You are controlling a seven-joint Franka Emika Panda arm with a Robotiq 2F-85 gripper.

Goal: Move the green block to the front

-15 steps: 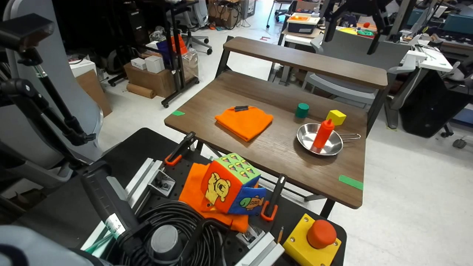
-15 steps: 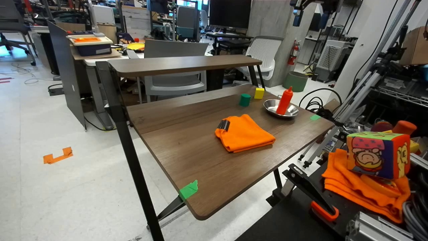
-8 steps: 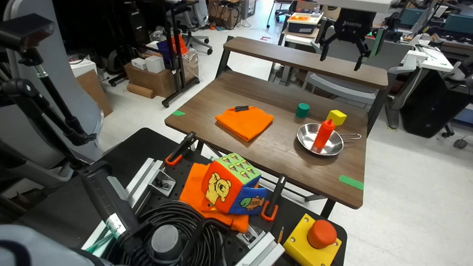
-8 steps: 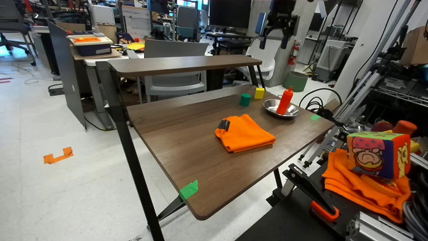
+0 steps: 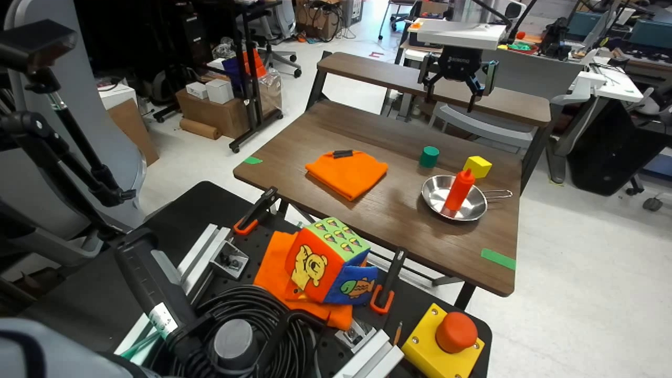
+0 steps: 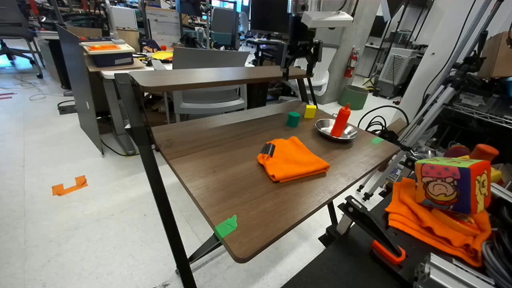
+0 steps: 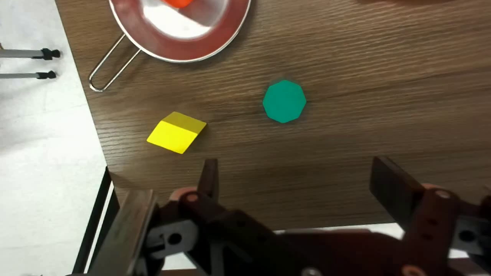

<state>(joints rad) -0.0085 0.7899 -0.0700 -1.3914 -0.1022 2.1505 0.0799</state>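
The green block (image 5: 429,157) is a small, stubby dark green piece standing upright on the brown table (image 5: 399,199). It also shows in an exterior view (image 6: 293,119). In the wrist view it shows from above as an eight-sided face (image 7: 284,101), ahead of the gap between my fingertips. My gripper (image 5: 450,104) is open and empty. It hangs pointing down, well above the table, at about the height of the raised shelf. It shows also in an exterior view (image 6: 297,77) and, with fingers wide apart, in the wrist view (image 7: 294,168). Nothing touches the block.
A yellow block (image 5: 478,167) and a metal pan (image 5: 480,211) holding a red bottle (image 5: 460,190) stand near the green block. A folded orange cloth (image 5: 347,175) lies on the table. A raised shelf (image 5: 388,71) runs along one long edge. Green tape (image 5: 498,259) marks the table.
My gripper has come down from the top of the picture and moved left in both exterior views, now above the side of the table with the green block. The table objects have not moved.
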